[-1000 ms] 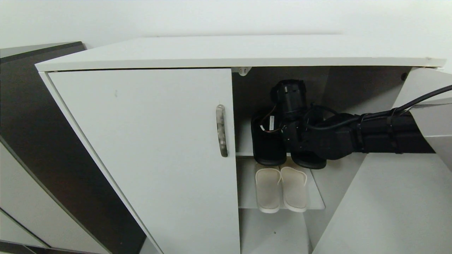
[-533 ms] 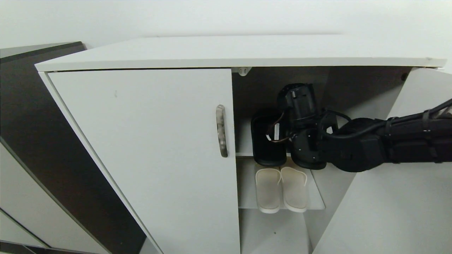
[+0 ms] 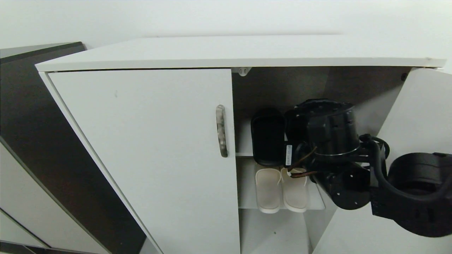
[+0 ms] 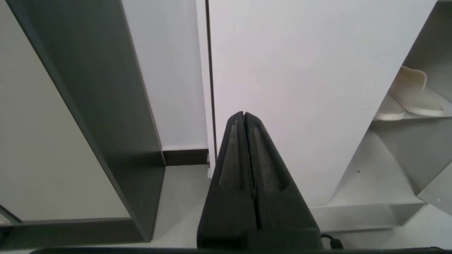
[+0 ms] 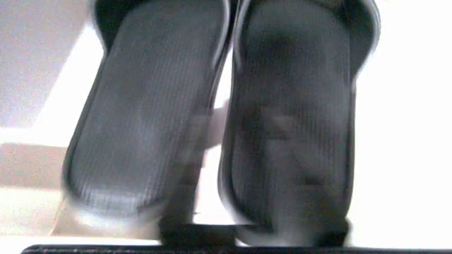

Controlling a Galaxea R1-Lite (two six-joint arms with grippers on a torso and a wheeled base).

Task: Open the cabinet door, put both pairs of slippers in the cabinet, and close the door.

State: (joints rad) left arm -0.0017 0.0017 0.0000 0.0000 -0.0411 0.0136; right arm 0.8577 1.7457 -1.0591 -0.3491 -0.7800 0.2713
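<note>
Black slippers [image 3: 267, 135] on upper shelf [image 3: 243, 154], white slippers [image 3: 280, 188] below, frame centre. Left gripper [image 4: 244, 120] pressed together, lower centre; right arm [image 3: 330, 137] centre right, grip impossible to tell.

The white cabinet [image 3: 229, 51] stands with its right door [image 3: 420, 109] swung wide open and its left door [image 3: 148, 148] shut. The black slippers [image 3: 267, 137] sit side by side on the upper shelf [image 3: 243, 153], footbeds up, heels toward the front. The white slippers [image 3: 280, 190] lie paired on the lower shelf [image 3: 316, 201], heels just over its front edge
</note>
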